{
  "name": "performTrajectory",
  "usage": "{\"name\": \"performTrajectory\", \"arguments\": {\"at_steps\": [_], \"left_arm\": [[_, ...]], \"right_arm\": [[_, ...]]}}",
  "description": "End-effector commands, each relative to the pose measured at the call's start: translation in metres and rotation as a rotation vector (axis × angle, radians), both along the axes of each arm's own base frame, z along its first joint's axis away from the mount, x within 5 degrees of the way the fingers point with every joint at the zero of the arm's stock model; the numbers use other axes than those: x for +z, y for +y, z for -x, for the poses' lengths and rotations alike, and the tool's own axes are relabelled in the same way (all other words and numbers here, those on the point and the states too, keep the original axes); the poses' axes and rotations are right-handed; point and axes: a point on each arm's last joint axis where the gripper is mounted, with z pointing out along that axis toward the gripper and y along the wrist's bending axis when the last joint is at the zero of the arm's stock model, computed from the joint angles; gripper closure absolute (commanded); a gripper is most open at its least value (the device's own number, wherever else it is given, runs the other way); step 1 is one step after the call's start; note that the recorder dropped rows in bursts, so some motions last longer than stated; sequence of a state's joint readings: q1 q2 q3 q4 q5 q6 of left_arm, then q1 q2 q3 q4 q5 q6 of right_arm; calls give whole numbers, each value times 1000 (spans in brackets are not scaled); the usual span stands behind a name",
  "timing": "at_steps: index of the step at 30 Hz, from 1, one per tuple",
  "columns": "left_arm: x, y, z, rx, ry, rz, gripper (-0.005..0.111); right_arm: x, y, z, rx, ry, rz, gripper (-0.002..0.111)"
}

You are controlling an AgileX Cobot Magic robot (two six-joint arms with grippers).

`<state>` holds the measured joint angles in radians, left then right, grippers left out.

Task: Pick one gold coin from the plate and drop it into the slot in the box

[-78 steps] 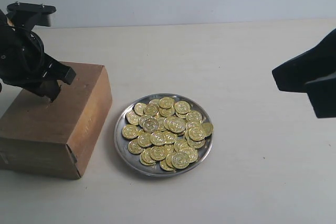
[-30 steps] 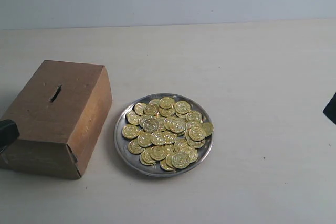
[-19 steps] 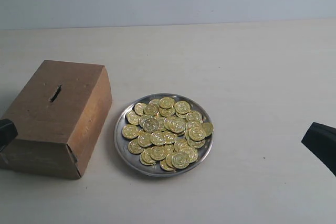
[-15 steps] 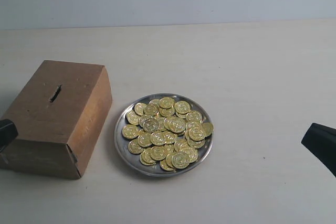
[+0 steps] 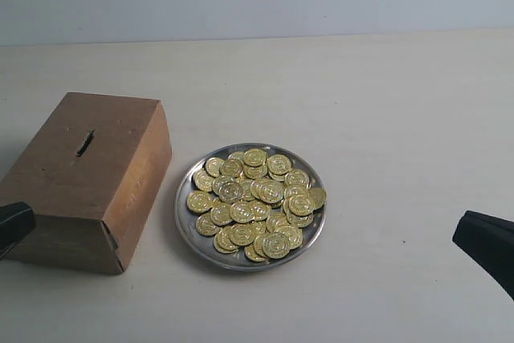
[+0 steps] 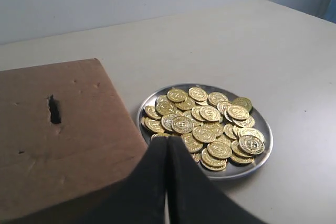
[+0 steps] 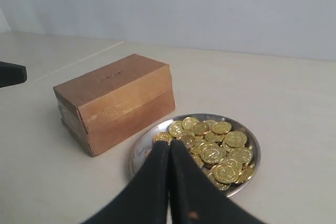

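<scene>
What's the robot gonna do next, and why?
Probably draw both grippers back out of view, reaching for no coin: they are shut, show no coin, and sit away from the plate.

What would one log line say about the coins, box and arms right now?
gold coins: heaped on plate | box slot: uncovered | left end effector: shut, no coin | right end effector: shut, no coin

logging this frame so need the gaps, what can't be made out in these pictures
- Inside of the brown cardboard box: closed walls hide it, every view.
- Rim of the round silver metal plate, in part: behind the shut left gripper in left wrist view, right gripper in right wrist view.
- Stamping on the gold coins: too small.
</scene>
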<state>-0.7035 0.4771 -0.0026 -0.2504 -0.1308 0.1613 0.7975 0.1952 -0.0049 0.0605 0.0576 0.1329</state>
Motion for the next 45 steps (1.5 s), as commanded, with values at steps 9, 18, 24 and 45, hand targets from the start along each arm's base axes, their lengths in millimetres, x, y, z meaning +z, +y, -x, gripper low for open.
{"name": "performTrajectory", "arguments": {"at_steps": [9,18,24,45], "left_arm": [[-1,0,1,-8,1,1,107],[1,2,1,5,-16,12,107],[10,20,-2,192,-98,69,107],[35,58,20,611,-444,184,107]], "right_arm": [[0,0,0,48,-245,213,108],[0,0,0,48,-247,211,108],[3,-8,-4,-79,-262,201,108],[6,-52,-16,-763,-221,270,108]]}}
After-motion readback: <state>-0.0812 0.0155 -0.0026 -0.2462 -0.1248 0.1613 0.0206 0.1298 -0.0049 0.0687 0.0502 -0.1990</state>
